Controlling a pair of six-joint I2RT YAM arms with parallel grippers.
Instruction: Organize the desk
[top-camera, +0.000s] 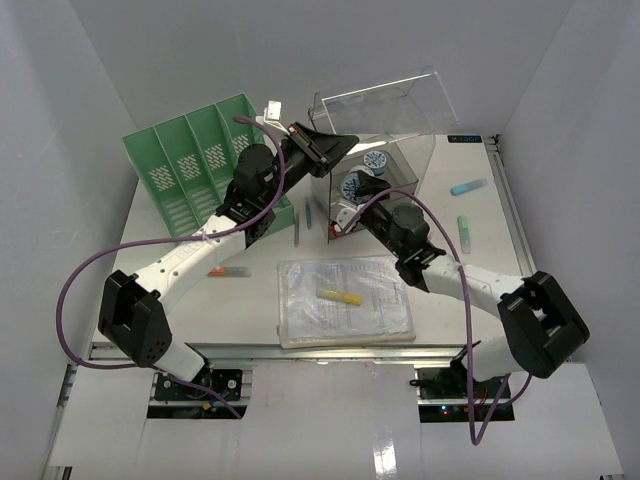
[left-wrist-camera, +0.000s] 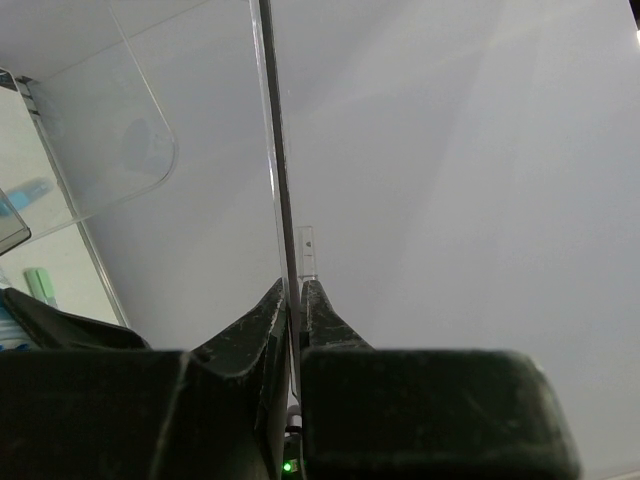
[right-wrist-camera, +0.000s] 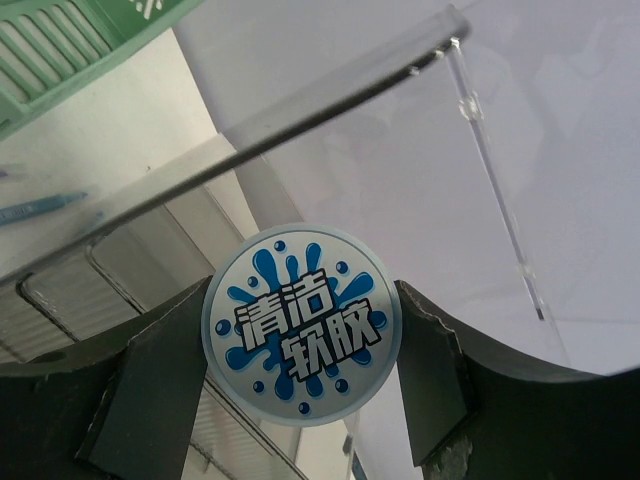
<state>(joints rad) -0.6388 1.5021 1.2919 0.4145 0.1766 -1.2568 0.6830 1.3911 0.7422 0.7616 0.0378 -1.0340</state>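
Observation:
The white desk (top-camera: 170, 300) carries everything. My left gripper (top-camera: 322, 147) is shut on the edge of the clear lid (top-camera: 395, 100) of the clear plastic box (top-camera: 405, 150) and holds it raised; in the left wrist view the fingers (left-wrist-camera: 268, 320) pinch the thin lid edge (left-wrist-camera: 283, 190). My right gripper (top-camera: 356, 192) is shut on a round tin with a blue splash label (right-wrist-camera: 300, 325), at the box's open front. A second round blue tin (top-camera: 375, 159) sits inside the box.
A green slotted file rack (top-camera: 195, 165) stands at the back left. A sleeve of papers (top-camera: 350, 315) with a yellow highlighter (top-camera: 340, 297) lies front centre. An orange pen (top-camera: 228, 271), blue pen (top-camera: 298, 228), blue marker (top-camera: 467, 186) and green marker (top-camera: 464, 233) lie loose.

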